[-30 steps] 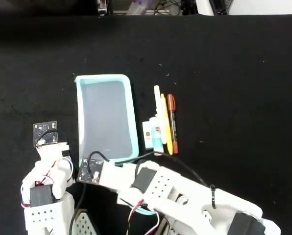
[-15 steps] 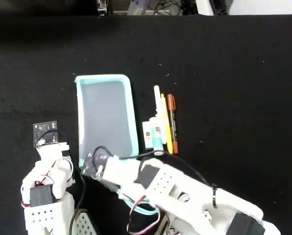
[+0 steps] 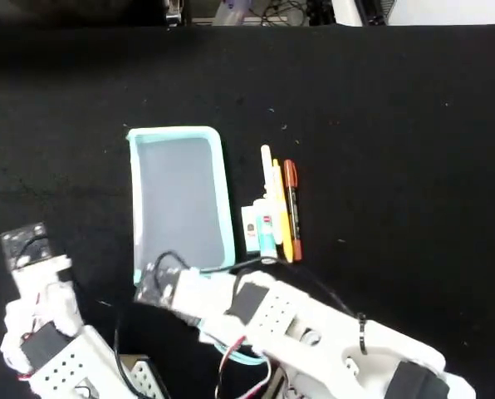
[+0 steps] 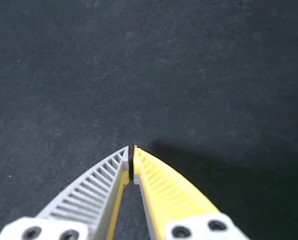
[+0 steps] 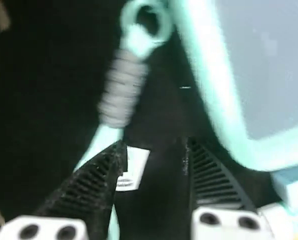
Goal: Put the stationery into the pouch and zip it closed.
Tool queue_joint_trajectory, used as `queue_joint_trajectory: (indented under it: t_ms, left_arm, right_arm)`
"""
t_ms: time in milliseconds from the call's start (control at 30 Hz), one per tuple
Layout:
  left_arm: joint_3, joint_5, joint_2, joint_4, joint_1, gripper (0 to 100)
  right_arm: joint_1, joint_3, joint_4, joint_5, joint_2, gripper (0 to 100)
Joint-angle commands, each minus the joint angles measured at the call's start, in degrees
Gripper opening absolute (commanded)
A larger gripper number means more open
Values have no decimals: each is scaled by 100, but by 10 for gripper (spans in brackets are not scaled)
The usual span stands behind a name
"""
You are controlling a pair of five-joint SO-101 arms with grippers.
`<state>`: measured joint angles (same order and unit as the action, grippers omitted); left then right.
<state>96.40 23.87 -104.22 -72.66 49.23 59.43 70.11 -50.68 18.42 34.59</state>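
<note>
Left of the pouch [image 3: 179, 199], the left claw [image 4: 132, 155] hangs pinched shut over bare table, holding nothing. At the pouch's near end the right claw [image 5: 154, 147] stands wide, with the zip pull [image 5: 121, 92] just ahead of its jaws. It should probably centre on the pull, close squarely, then draw along the pouch's edge. Right of the pouch, the pens [image 3: 281, 204] and eraser [image 3: 252, 229] lie just beside it, not yet inside.
</note>
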Motion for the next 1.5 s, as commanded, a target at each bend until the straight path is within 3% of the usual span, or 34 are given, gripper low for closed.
queue_joint_trajectory:
  t_ms: [0, 400, 600, 867, 1067, 1267, 1367, 1467]
  left_arm:
    - [84, -44, -18, 53, 40, 30]
    - [84, -246, -18, 176, -57, 30]
    - [84, -246, -18, 167, -66, 30]
    - [84, -246, -18, 167, -66, 30]
    - [84, -246, -18, 167, -66, 30]
    - [84, -246, -18, 167, -66, 30]
    - [84, -246, -18, 167, -66, 30]
    - [84, -246, -18, 167, -66, 30]
  right_arm:
    - [290, -224, -149, -79, -4, 192]
    - [290, -435, -448, -70, 75, 279]
    - [70, -321, -897, -35, 1191, 279]
    - [1073, 831, -431, -35, 2325, 279]
    - [1073, 919, -246, -35, 1930, 279]
    - [677, 374, -220, 97, 479, 277]
    - [527, -110, -246, 343, -558, 192]
    - [264, -629, -246, 325, -1393, 3]
